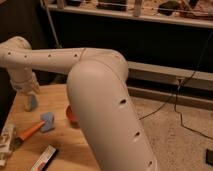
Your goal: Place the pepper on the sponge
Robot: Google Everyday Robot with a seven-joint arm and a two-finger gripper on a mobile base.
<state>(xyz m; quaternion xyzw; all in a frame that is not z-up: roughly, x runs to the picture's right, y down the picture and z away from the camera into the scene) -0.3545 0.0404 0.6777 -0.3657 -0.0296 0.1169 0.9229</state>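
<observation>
the pepper point(29, 131) lies near the left edge of the surface point(60, 142), its tip touching the sponge point(48, 121), with bare wood to their right; farther back the end effector point(28, 96) hangs spread wide over a blue cup point(32, 104), well apart from the pepper

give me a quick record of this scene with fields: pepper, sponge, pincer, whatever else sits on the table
pepper: lying on the wooden table, left of the sponge, one end at its edge
sponge: flat on the table, left of the bowl
pincer: far left of the table, just above a blue object, away from the pepper
bowl: orange-red, partly hidden by the arm
task state: pepper not yet on sponge
</observation>
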